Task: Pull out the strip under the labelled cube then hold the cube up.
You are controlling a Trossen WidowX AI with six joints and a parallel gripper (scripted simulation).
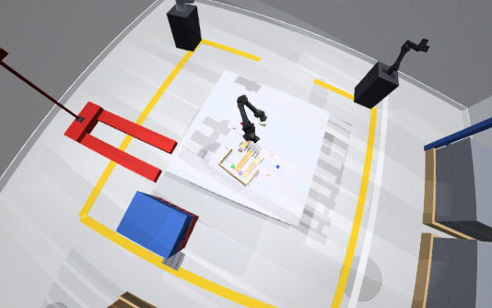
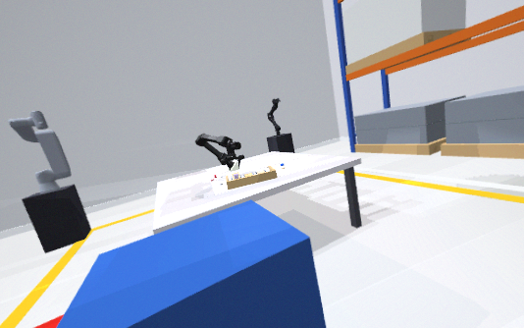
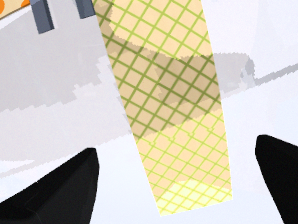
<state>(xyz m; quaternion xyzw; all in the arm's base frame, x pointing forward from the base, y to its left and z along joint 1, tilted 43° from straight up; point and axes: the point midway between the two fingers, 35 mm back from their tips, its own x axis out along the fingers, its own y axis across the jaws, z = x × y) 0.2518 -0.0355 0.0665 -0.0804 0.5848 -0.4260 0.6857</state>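
Note:
My gripper [image 1: 252, 140] [image 2: 236, 165] [image 3: 178, 151] is open and empty. In the wrist view its two black fingertips stand wide apart, one on each side of the near end of a tan strip with green cross-hatching [image 3: 172, 80]. Another strip with orange dots [image 3: 10, 7] shows at the upper left corner. In the top view, small cubes, a green one [image 1: 233, 166] and a purple one [image 1: 240, 172], are in the wooden-edged frame; another purple cube [image 1: 240, 148] is near the gripper. Labels are too small to read. No cube shows in the wrist view.
The wooden frame [image 1: 237, 176] [image 2: 252, 181] borders the strips on the white table [image 1: 296, 138] [image 2: 178, 211]. Two dark posts [image 3: 42, 18] [image 3: 84, 7] stand left of the hatched strip. A small blue object [image 1: 277, 166] [image 2: 282, 166] lies outside the frame. Small red pieces lie near the arm.

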